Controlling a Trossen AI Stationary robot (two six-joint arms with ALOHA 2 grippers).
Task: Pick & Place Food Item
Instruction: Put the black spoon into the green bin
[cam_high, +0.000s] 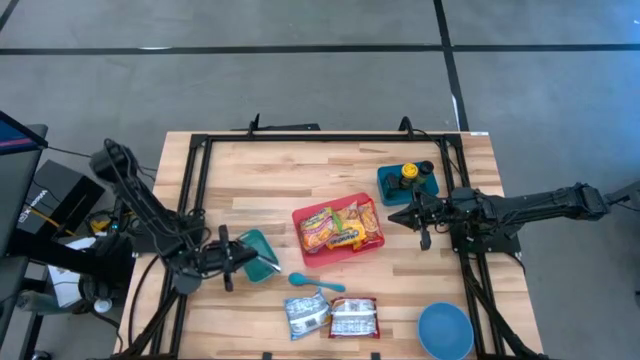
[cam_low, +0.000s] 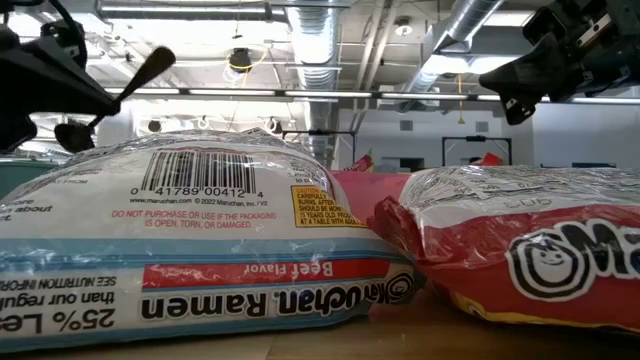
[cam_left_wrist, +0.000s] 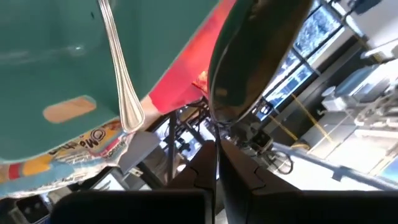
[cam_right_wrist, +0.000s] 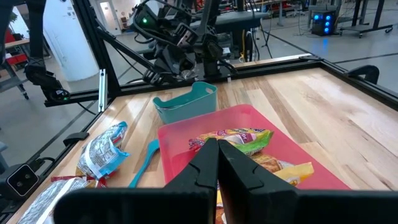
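Some snack packets (cam_high: 340, 228) are already lying in the red tray (cam_high: 305, 217) at the middle of the counter (cam_high: 300, 170). Two ramen packets (cam_high: 330, 317) are left on the near edge, untouched. The left claw (cam_high: 255, 260) is pressed together, empty, by the teal bin (cam_high: 258, 243). The right claw (cam_high: 395, 217) is likewise pressed together, empty, just right of the tray.

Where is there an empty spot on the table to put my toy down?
The widest bare wood runs along the far edge of the table, behind the red tray and left of the teal tray. There is also room between the ramen packs and the blue bowl. The middle is crowded: red tray, teal bin, blue spoon.
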